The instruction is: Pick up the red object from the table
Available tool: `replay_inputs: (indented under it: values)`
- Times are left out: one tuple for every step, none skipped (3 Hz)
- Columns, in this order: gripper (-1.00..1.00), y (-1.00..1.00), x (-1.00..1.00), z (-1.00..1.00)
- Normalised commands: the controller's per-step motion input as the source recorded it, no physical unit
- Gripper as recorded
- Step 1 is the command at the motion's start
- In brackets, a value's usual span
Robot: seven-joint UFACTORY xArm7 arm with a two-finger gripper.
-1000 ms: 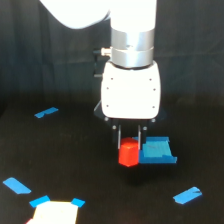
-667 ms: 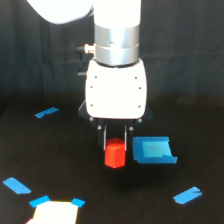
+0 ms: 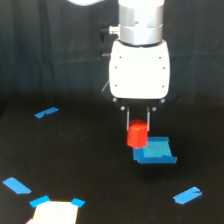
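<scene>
The white, boxy end effector [image 3: 138, 131] points straight down, its 2 thin dark fingers [image 3: 128, 121] clamped on either side of the small bright red-orange stubby block [image 3: 137, 136]. The vertical approach lets the fingers straddle it squarely. The block looks solid and smooth; it is clear of the matte black desk [image 3: 75, 150]. Just behind it lies a flat blue square patch [image 3: 156, 152], with loose blue tape strips [image 3: 46, 112] and a pale patch [image 3: 54, 214] scattered well apart.
</scene>
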Motion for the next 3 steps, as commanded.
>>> replay_inputs:
  values:
    - [-1.00,0.25,1.00,0.44]
    - [-1.00,-1.00,1.00,0.86]
    - [-1.00,0.18,0.50,1.00]
